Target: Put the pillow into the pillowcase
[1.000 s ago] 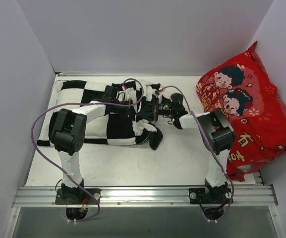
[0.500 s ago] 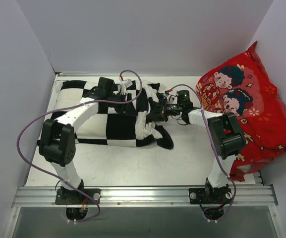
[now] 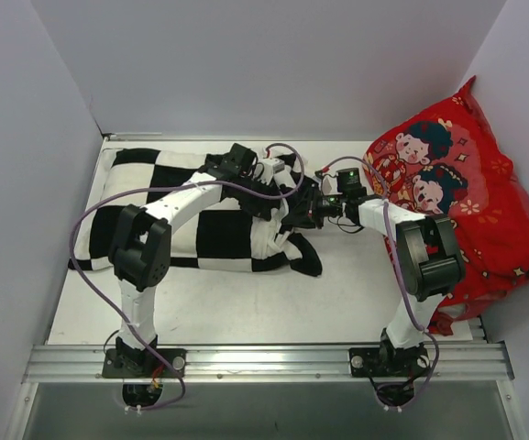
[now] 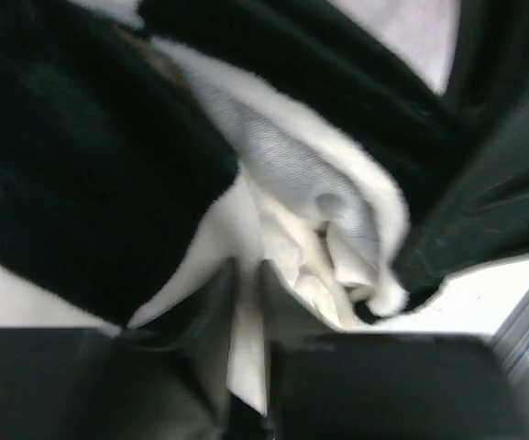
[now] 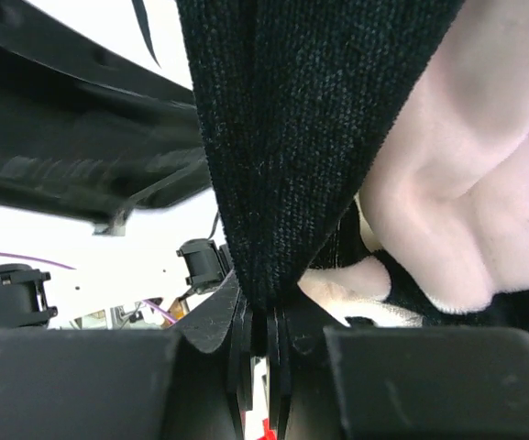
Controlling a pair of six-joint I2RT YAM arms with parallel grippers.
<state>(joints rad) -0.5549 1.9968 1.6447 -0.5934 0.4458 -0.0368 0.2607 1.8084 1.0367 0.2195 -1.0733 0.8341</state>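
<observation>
The black and white checkered pillowcase (image 3: 200, 229) lies plump across the left half of the table, its bunched open end pointing right. The pillow is hidden; I cannot tell whether the cream folds (image 4: 333, 266) in the left wrist view are it. My left gripper (image 3: 282, 203) reaches over the case to that open end. Its narrow-set fingers (image 4: 246, 275) pinch a strip of white fabric. My right gripper (image 3: 303, 213) meets it from the right. It is shut (image 5: 269, 307) on a black fold of the pillowcase (image 5: 292, 137), pulled taut upward.
A large red cartoon-printed cushion (image 3: 457, 211) leans against the right wall, close behind the right arm. White walls close the table at left, back and right. A metal rail (image 3: 264, 362) runs along the near edge by the arm bases.
My left gripper stayed at the case's open end, where its jaws opened and closed down on white fabric. The right gripper drifted right, still holding the black fold.
</observation>
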